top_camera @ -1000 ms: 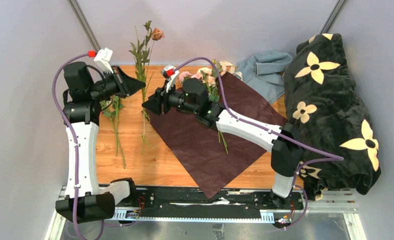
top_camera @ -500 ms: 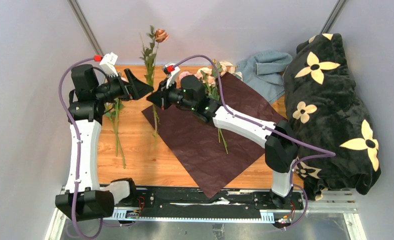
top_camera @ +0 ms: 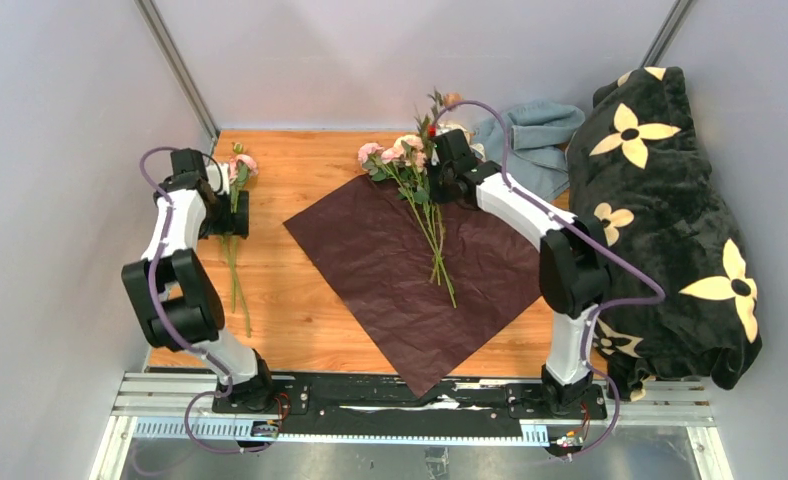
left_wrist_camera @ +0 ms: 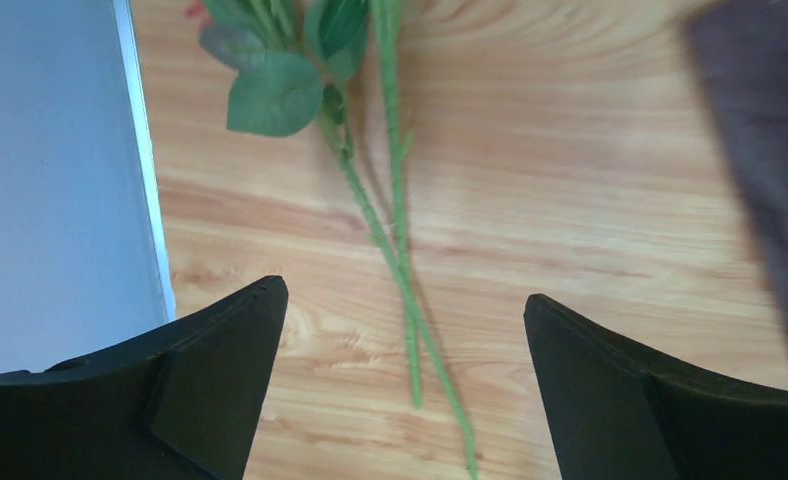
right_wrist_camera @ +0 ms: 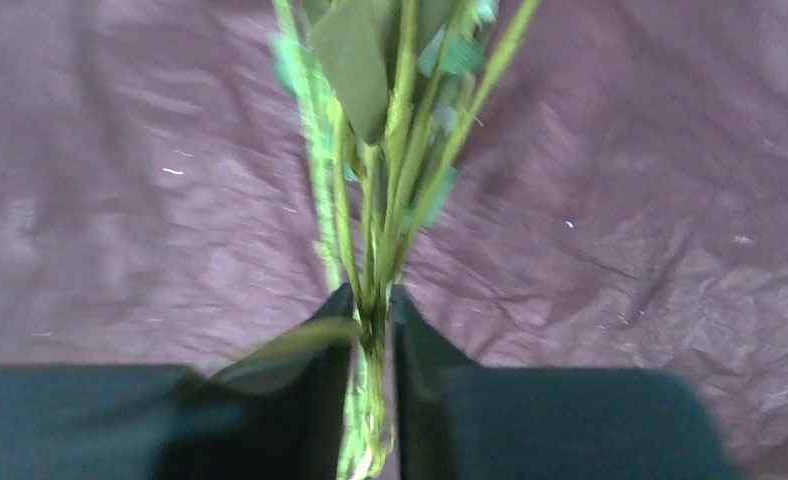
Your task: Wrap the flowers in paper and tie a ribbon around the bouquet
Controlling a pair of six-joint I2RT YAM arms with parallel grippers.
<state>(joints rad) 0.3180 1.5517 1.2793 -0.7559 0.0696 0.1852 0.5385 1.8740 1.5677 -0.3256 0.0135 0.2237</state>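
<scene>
On the wooden table point(top_camera: 290, 310), gathering seems underway: the right gripper point(right_wrist_camera: 373, 300) clamps the orange rose over the paper point(top_camera: 370, 260), and the open-jawed left gripper point(left_wrist_camera: 402, 293) should next close on the loose stems point(left_wrist_camera: 392, 180) at the left edge.

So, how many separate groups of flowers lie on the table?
2. One bunch lies on the dark red paper, below the orange rose pinched by the right gripper. The other group lies on bare wood at the left edge, below the open left gripper. The right arm may hide more.
</scene>
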